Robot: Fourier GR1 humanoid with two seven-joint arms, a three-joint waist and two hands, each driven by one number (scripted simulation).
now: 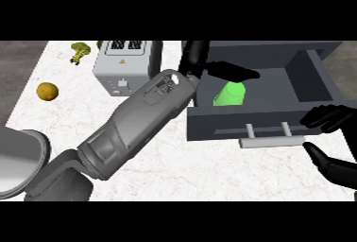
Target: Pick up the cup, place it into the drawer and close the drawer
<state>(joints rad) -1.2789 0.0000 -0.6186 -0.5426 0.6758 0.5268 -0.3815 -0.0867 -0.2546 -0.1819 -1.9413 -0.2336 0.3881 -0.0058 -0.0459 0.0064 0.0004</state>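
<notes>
The cup (231,94), bright green, lies tilted inside the open drawer (223,125), near its left wall and below the rim as far as the head view shows; the left hand (230,71) hangs just above it with fingers stretched out rather than wrapped round it, so it reads as released, though whether a fingertip touches the cup's top I cannot tell; the right hand (329,118) rests open at the view's right edge, just beside the drawer's front corner. The placing looks done, so by my judgement 1 step is in hand: clear the left hand and shut the drawer. To do it well, lift the hand straight up until it is over the walls before drawing the forearm back across the counter (174,160); a sideways sweep could knock the cup or catch the toaster (124,64) beside the arm; then press flat on the front panel near the handle (272,140), centred so the drawer slides in square; push steadily, since a tilted cup may roll.
</notes>
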